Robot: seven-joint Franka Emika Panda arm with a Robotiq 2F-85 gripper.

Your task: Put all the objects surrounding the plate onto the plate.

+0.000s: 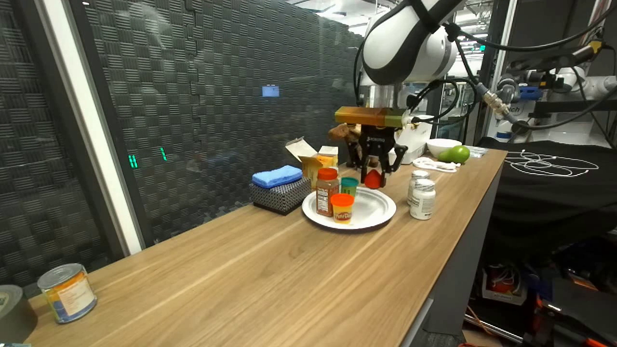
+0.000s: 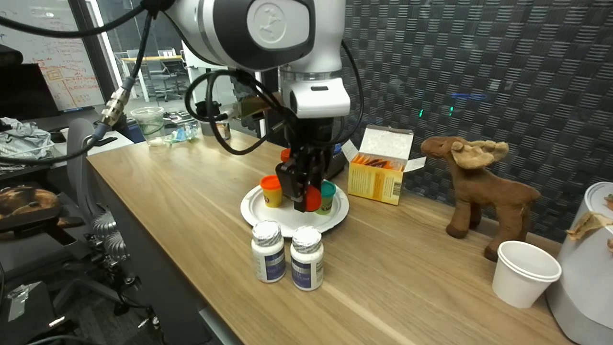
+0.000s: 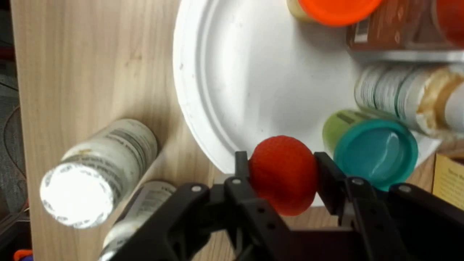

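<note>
My gripper (image 1: 374,183) is above the plate's rim, shut on a red ball (image 3: 283,177); the ball also shows in both exterior views (image 1: 372,178) (image 2: 313,199). The white plate (image 3: 239,79) holds a yellow tub with an orange lid (image 1: 342,209), a green tub with a teal lid (image 3: 375,152), a red-capped spice bottle (image 1: 327,193) and a white-and-tan bottle (image 3: 402,96), mostly hidden in the exterior views. Two white pill bottles (image 2: 268,254) (image 2: 307,261) stand upright on the table beside the plate; they also show in the wrist view (image 3: 105,166) (image 3: 141,214).
An open yellow box (image 2: 376,177) and a dark box with a blue sponge (image 1: 277,177) stand near the plate by the wall. A plush moose (image 2: 493,191), paper cups (image 2: 524,273), a white bowl (image 1: 442,146), green fruit (image 1: 455,154) and a can (image 1: 68,293) are on the table.
</note>
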